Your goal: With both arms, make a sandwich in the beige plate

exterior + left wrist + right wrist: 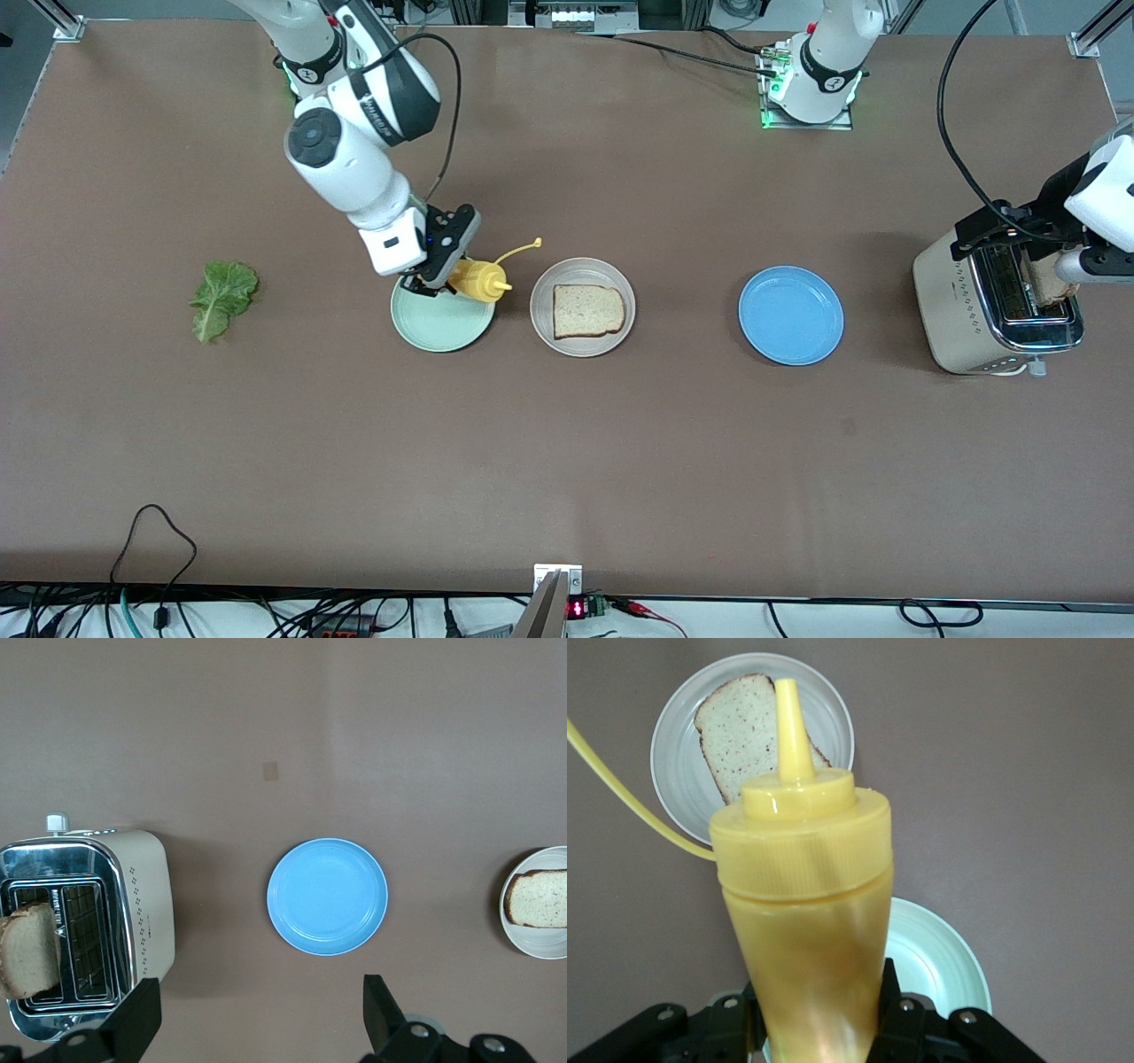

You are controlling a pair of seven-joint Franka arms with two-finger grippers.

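1. Front view: right gripper (431, 282) is over the round mint-green plate (434, 326), its black fingers clamped on a yellow plastic squeeze bottle (478, 280). The bottle is tilted, nozzle pointing toward the round pale beige plate (542, 317) just beside the mint one.
2. Front view: one square slice of light bread with brown crust (588, 311) lies flat on the beige plate. There is no top slice and no lettuce on it. The ruffled green lettuce leaf (221, 297) lies on the brown table (567, 461) at the right arm's end, well apart from the plates.
3. Front view: the round blue plate (790, 315) sits between the beige plate and the cream-and-chrome toaster (992, 306) at the left arm's end. The left arm is over the toaster.
4. Left wrist view: left gripper (257, 1014) has its fingers spread wide, holding nothing. The toaster (84, 926) has a second bread slice (28, 948) standing in one slot. Blue plate (328, 896) and the beige plate's edge (532, 943) with its bread slice (539, 898) are also visible.
5. Right wrist view: right gripper (819, 1014) pinches the yellow bottle (804, 904) at its lower body. Beige plate (682, 753) with bread slice (744, 731) and mint-green plate (939, 966) lie below.
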